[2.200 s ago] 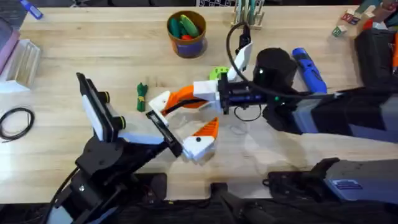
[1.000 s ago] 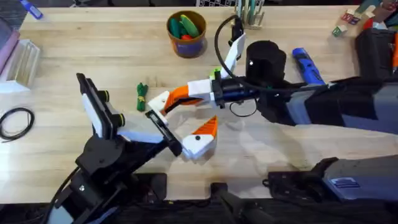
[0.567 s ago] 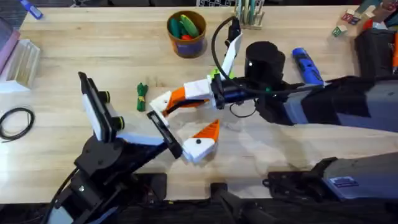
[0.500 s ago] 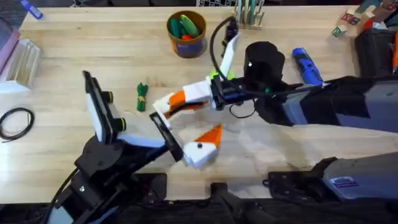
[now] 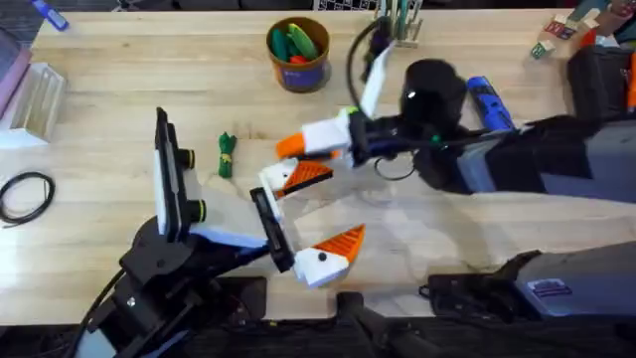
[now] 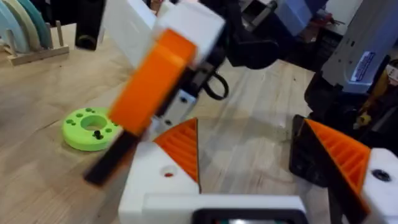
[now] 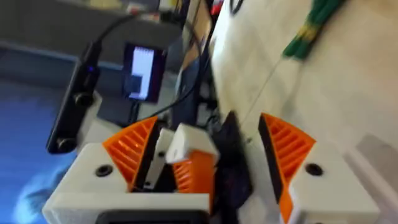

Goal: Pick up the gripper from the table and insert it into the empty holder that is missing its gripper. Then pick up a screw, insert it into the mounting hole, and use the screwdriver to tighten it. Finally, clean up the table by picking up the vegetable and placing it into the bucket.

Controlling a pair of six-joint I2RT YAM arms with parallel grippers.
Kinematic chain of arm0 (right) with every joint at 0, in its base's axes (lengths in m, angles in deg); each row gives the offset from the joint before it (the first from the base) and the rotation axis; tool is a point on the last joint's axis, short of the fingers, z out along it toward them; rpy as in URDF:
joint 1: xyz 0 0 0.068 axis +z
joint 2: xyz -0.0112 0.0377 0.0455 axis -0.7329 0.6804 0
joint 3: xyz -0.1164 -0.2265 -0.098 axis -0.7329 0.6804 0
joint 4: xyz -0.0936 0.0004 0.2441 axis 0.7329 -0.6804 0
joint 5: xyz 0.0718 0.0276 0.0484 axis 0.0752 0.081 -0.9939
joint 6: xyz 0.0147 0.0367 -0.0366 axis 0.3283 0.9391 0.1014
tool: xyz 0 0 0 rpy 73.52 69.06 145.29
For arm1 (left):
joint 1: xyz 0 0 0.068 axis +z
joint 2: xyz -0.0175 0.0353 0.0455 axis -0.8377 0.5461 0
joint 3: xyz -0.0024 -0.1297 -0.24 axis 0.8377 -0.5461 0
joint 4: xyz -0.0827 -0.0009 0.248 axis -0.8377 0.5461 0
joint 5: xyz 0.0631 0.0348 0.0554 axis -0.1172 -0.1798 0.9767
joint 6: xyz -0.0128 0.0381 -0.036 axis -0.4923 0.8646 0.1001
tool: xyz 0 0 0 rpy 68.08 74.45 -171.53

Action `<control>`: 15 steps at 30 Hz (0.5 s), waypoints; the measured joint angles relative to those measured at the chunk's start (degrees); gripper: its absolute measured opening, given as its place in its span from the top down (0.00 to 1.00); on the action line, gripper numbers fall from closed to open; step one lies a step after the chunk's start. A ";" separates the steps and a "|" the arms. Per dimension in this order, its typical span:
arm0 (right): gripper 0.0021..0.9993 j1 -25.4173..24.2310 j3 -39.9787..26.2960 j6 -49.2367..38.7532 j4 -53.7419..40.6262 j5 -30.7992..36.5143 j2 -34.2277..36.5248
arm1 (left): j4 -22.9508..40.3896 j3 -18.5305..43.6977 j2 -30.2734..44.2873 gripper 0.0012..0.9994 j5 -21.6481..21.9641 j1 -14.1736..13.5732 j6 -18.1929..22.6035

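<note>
The left gripper (image 5: 320, 211) stands wide open near the front edge of the table (image 5: 119, 89). Its two white fingers are well apart, and each carries an orange wedge. One finger pad (image 5: 300, 177) is the orange wedge with the ribbed face. It sits on the white, blocky holder (image 5: 272, 180) of the finger farther from the front edge. In the left wrist view, the holder (image 6: 155, 177) shows a small dark hole in its white face just beside the wedge (image 6: 181, 144).

The right gripper (image 5: 298, 149) reaches in from the right edge and hangs just beyond that finger. Its own orange-padded fingers (image 7: 132, 149) are spread apart. A white and orange piece shows in the gap between them, and I cannot tell whether it touches either pad.

The vegetable (image 5: 227, 154) lies on the table to the left of both grippers, apart from them. It is dark green with a yellowish band. A round bright-green disc (image 6: 90, 127) lies flat on the wood behind the right gripper.

The bucket (image 5: 298, 52) stands upright near the middle of the back edge. It has an orange-brown rim and holds green and red pieces. The blue screwdriver (image 5: 492, 104) lies toward the back right, beside the right arm. A black cable loop (image 5: 25, 194) rests at the left edge.
</note>
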 joint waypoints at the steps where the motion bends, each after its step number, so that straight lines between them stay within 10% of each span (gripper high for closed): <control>1: 0.04 -1.52 -0.05 -1.47 -0.25 0.58 0.01 | 0.00 0.00 0.00 0.01 0.00 0.00 0.01; 15: 0.04 -15.53 -21.35 -35.58 -53.53 15.49 -3.05 | 0.00 0.01 0.00 0.01 0.00 0.00 0.01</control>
